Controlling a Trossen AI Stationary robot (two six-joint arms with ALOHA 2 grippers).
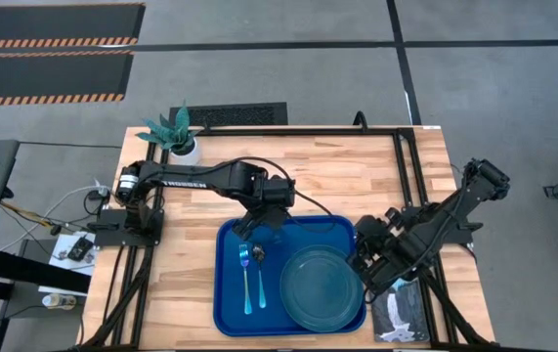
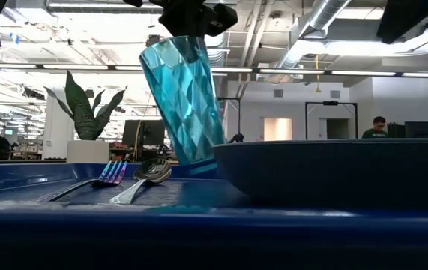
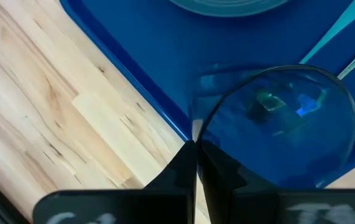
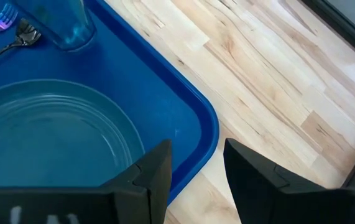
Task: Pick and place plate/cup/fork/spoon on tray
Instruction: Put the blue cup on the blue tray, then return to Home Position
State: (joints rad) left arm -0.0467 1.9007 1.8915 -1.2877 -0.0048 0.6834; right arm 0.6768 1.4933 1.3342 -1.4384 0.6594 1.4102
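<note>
Cup (image 2: 184, 101) top hidden by left gripper (image 1: 262, 217).

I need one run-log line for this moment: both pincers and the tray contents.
left pincer: shut on cup, tilted over tray | right pincer: open, beside tray | on tray: plate, fork, spoon

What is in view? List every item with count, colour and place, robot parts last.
tray: one, bright blue, middle of the table's near side.
plate: one, teal-blue, on the tray's right half.
fork: one, light blue handle, on the tray's left part.
spoon: one, light blue handle, just right of the fork.
cup: one, translucent teal, tilted over the tray's far edge.
plant: one, teal leaves, white pot, far left corner.
book: one, right of the tray.
left gripper: shut on the cup's rim.
right gripper: open, empty, over the tray's right edge.
</note>
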